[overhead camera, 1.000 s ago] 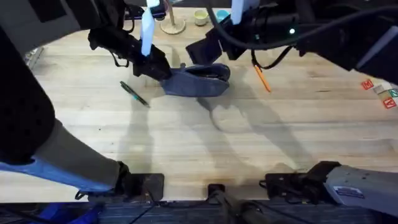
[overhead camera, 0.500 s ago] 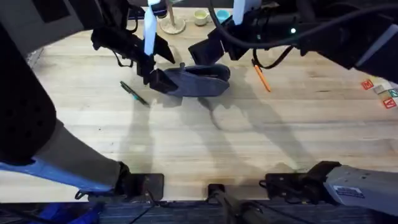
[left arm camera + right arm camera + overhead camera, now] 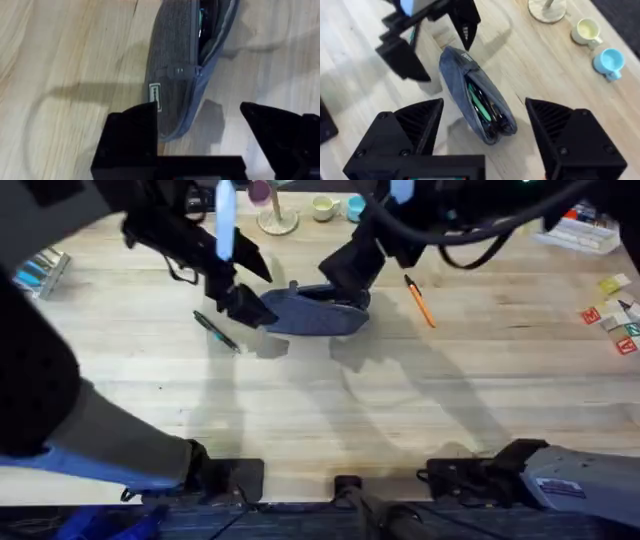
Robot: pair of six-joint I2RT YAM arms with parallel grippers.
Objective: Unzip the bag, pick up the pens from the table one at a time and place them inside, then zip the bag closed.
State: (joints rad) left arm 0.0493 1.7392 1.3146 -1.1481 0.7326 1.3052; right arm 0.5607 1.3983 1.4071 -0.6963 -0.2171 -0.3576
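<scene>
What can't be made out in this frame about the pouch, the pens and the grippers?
- Blue-grey fabric pouch: overhead, both arms cover its ends.
- Pouch contents: the right wrist view shows green and dark items in the open zip, too blurred to identify.
- Slim dark pen: overhead, too small for detail.
- Left gripper and right gripper both open, rear parts of the fingers cut off by the wrist frames' edges.

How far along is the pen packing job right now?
Done: the bag is unzipped, with something green inside. In hand: nothing; the left end effector and right end effector are open around it. Left: the orange pen and dark pen lie on the table; zipping follows.
</scene>
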